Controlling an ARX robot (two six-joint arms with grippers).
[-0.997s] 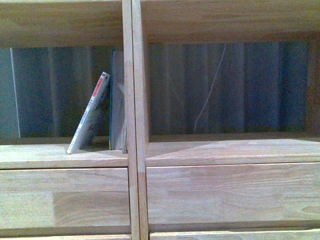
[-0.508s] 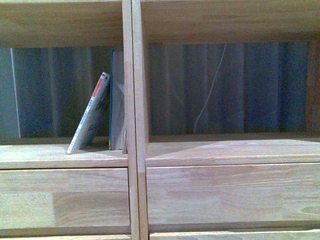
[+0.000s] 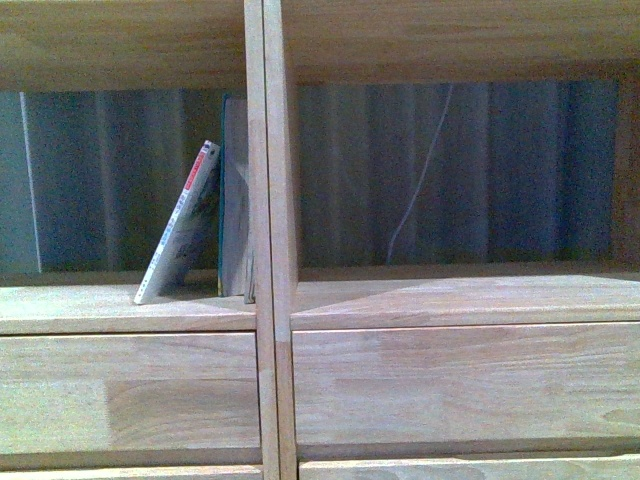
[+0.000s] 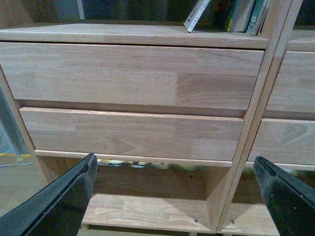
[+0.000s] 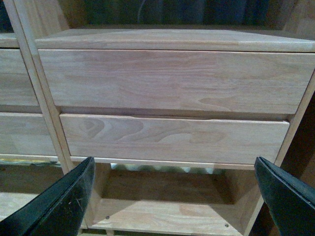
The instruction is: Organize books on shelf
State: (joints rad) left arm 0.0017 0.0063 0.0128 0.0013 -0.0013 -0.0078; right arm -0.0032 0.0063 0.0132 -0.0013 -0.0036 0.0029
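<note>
Front view: thin paperback (image 3: 180, 228) leans on upright teal book (image 3: 222, 200), likely light and floppy, best pinched near its spine; both pincers (image 4: 172, 196) (image 5: 172, 196) spread, empty.

Only the framing of the front view differs. The shelf (image 3: 265, 240) sits slightly higher in it than a second ago: the board under the open bays and the drawer fronts (image 3: 465, 385) have slipped down a touch. The white paperback (image 3: 180, 228) and teal book (image 3: 232, 200) have risen with them.
</note>
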